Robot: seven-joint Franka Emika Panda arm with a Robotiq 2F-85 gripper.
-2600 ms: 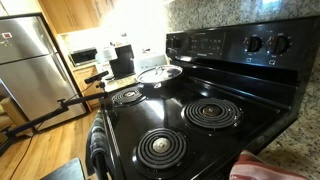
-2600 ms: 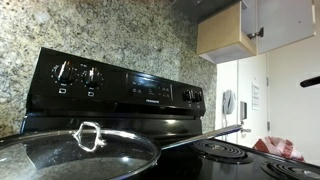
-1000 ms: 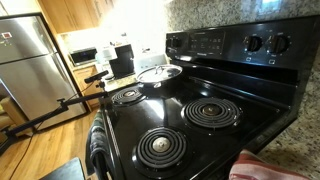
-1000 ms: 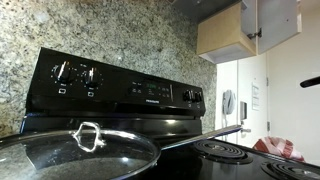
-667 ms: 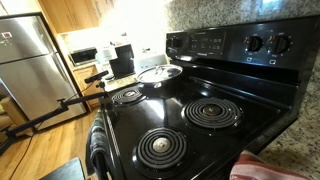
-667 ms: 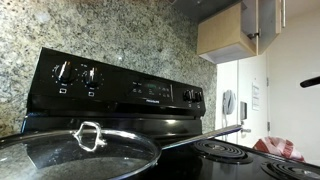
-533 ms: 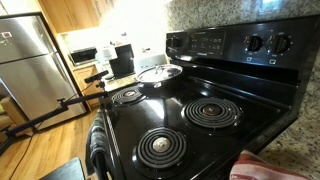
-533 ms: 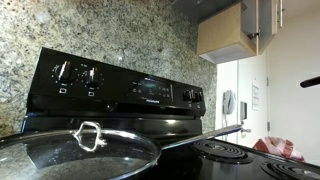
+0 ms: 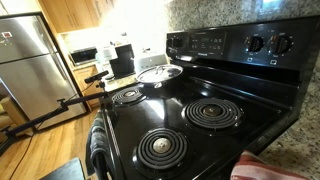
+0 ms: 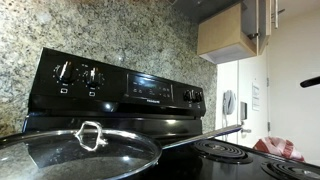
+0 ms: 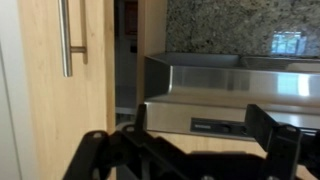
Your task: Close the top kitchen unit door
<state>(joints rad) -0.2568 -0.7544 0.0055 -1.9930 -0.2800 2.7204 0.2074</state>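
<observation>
The top kitchen unit door (image 11: 40,95) fills the left of the wrist view, its honey-brown face and bar handle (image 11: 67,40) close to the camera. A dark gap lies between its free edge and the cabinet frame (image 11: 152,35), so it appears not quite shut. In an exterior view the cabinet box (image 10: 222,38) hangs high beyond the far edge of the cooktop surface (image 10: 240,160), and the door there seems to stand edge-on, though that corner is too small to be sure. The jaws are spread wide at the bottom of the wrist view and hold nothing, so any push would likely be bare contact rather than a grip. The main risk is a slip: a finger sliding off the panel's free edge could drop into the gap and be pinched against the frame as the door swings. A push aimed too far to the side could strike the range hood (image 11: 225,95) beside the cabinet, a spread finger might snag on the handle, and too sharp a shove could make the door bounce back ajar
</observation>
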